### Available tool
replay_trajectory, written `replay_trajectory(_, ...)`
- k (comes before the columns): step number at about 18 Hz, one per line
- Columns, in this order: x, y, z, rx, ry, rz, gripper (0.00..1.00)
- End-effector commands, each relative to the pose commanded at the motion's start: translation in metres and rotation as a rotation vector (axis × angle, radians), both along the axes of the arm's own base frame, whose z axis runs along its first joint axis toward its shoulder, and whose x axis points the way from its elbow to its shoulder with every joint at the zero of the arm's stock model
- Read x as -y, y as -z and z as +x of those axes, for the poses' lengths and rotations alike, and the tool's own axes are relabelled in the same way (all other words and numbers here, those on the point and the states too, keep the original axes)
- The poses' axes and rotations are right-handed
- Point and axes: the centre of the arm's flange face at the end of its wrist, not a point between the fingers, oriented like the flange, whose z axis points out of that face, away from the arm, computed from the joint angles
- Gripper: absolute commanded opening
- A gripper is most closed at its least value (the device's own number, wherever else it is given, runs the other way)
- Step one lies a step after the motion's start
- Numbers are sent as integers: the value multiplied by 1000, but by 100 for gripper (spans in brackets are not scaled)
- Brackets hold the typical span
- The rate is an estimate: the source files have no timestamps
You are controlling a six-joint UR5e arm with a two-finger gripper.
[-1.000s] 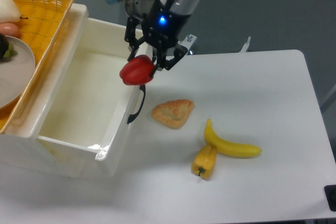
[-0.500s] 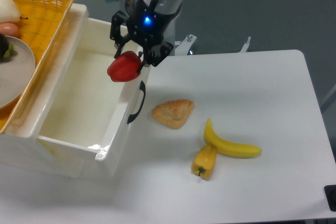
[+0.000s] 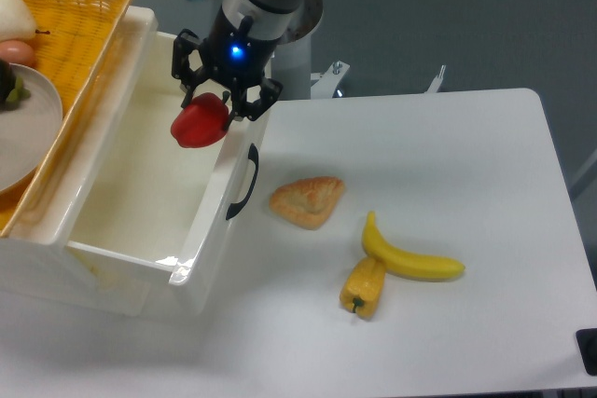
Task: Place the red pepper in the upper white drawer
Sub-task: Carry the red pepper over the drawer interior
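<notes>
carry phase | fingers (image 3: 207, 104) clenched on the red pepper (image 3: 199, 124) — held aloft | pepper over the upper white drawer (image 3: 112, 258), inside its front wall — presumably for dropping in

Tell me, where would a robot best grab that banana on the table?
Probably from above, at the banana's thick middle, fingers closing across its narrow width. It lies flat on the table, curved; its left end touches the yellow pepper, so the middle gives more room.

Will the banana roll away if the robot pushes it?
Probably not. The banana is curved and lies flat on the table, so it would likely slide or spin. It also touches the yellow pepper, which might move with it.
</notes>
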Motion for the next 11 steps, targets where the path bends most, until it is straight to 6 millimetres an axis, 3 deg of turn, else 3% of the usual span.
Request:
replay_trajectory(3, -6, 8, 10, 13, 23, -13, 43)
replay_trajectory(11, -18, 24, 15, 37, 51, -32, 44)
